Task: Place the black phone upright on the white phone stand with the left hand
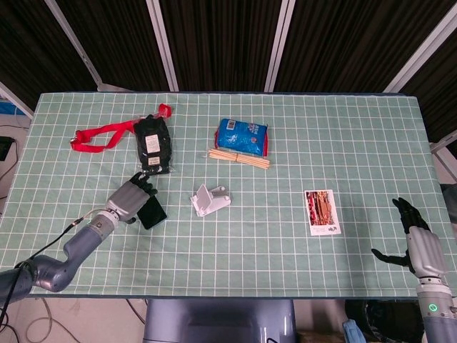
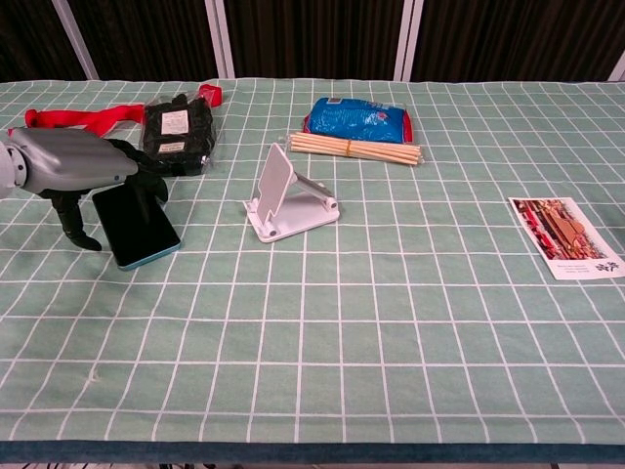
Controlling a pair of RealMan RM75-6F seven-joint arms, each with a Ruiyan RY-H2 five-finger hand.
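Black phone (image 2: 137, 223) lies flat on the green checked cloth (image 2: 391, 322), left of the white phone stand (image 2: 289, 198), while the left hand (image 2: 83, 168) arches over its far end, fingers apart, holding nothing, apparently poised to grasp.

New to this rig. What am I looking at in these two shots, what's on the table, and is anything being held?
It is a robot with two arms, each ending in a human-like hand, at a table with a green checked cloth. One picture looks down from its head, the other looks forward from its chest.

The left hand is over the black phone, which lies flat; nothing is lifted. Whether the fingers touch it is unclear. The right hand hangs open over the table near its right edge, empty.

Also on the table: a white phone stand, a black packet, a red strap, a blue bag, a bundle of wooden sticks and a printed card.
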